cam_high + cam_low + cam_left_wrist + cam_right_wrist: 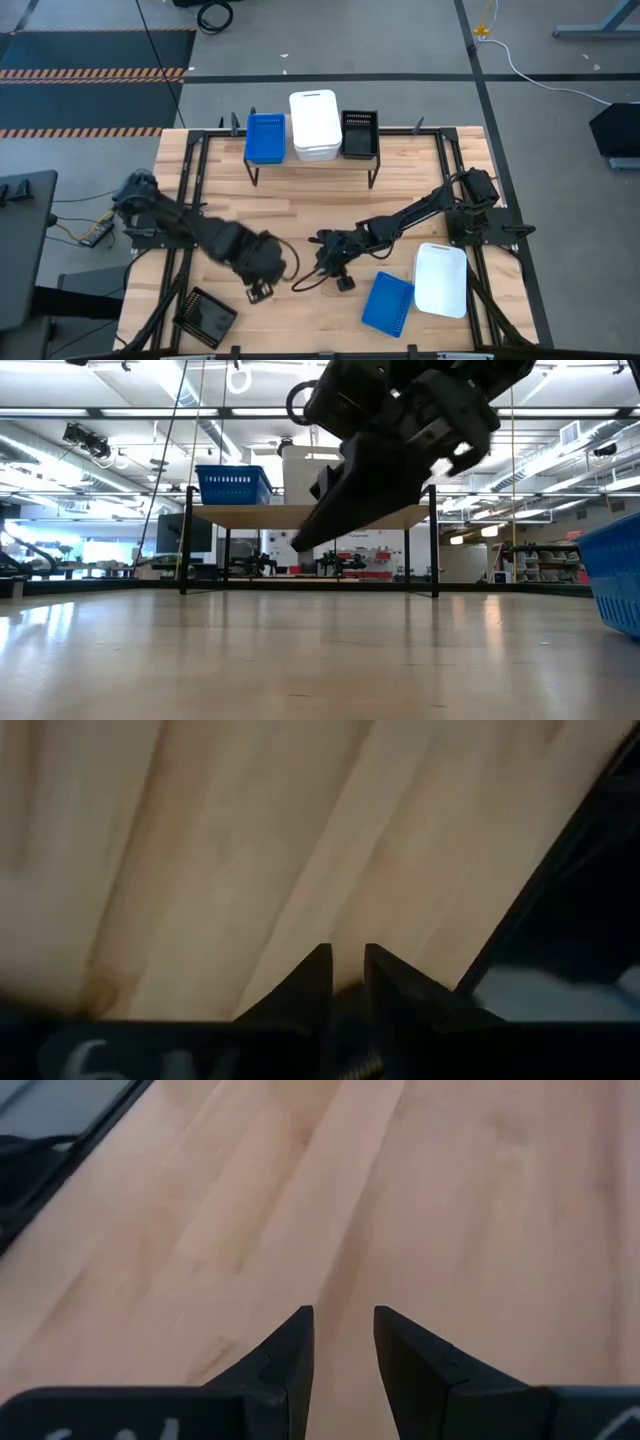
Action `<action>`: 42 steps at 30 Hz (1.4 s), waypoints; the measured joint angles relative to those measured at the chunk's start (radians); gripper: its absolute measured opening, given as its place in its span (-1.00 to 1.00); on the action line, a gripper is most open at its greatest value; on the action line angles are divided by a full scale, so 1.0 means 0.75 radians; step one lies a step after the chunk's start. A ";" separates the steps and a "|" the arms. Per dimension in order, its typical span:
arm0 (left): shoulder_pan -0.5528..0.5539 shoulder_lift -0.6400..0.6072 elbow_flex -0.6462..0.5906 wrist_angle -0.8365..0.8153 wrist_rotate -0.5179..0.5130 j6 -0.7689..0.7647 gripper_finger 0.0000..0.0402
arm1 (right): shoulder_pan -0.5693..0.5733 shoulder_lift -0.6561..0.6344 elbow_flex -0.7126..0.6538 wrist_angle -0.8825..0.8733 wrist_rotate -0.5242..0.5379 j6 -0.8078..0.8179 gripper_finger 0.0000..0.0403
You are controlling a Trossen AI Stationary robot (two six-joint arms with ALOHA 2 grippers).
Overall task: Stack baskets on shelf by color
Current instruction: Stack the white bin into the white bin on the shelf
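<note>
the shelf at the back of the worktop already carries three colour piles side by side: a blue basket stack, a taller white basket stack in the middle, and a black basket stack on the other end. how many bins sit in each pile cannot be counted from above. three bins are not yet shelved: a loose black basket at the front corner on the left arm's side, a loose blue basket near the front, and a loose white basket touching or just beside it. so the job looks roughly two thirds done, with one of each colour left to place.

every bin that shows its inside looks empty; the stacked ones hold only the bins nested in them.

the left hand hangs well above bare wood, between the loose black basket and the centre, fingers a narrow gap apart and pinching nothing. the right hand hovers near the middle of the worktop, just beside the loose blue basket, its fingers spread a little and empty.
</note>
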 joint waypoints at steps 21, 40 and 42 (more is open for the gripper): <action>-0.259 0.000 -0.312 0.520 -0.546 -0.242 -0.75 | 0.100 -0.182 0.245 -1.118 0.021 0.204 -0.43; -0.267 0.000 -0.437 0.725 -0.554 -0.272 -0.76 | 0.432 -0.668 -0.008 -1.596 0.156 0.969 -0.43; -0.274 0.000 -0.437 0.725 -0.554 -0.266 -0.76 | 0.495 -0.675 -0.053 -1.571 0.127 1.084 -0.43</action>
